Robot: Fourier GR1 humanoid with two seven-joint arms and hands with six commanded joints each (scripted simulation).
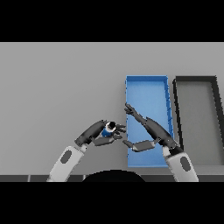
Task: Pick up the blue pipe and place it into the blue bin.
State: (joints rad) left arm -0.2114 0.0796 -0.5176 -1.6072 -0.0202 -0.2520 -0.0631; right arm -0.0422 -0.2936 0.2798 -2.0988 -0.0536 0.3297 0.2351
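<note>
Blue pipe gripped in left robot hand, beside blue bin.

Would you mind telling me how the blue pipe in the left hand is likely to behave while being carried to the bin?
The blue pipe looks short and rigid, so it probably won't bend. Its round shape suggests it could roll if released on the table. It seems small against the left hand curled round it, so it is likely light, though it might slip.

Light falls evenly and softly across the grey surface, without glare. Only a faint shadow lies under the left hand; edges look soft throughout.
</note>
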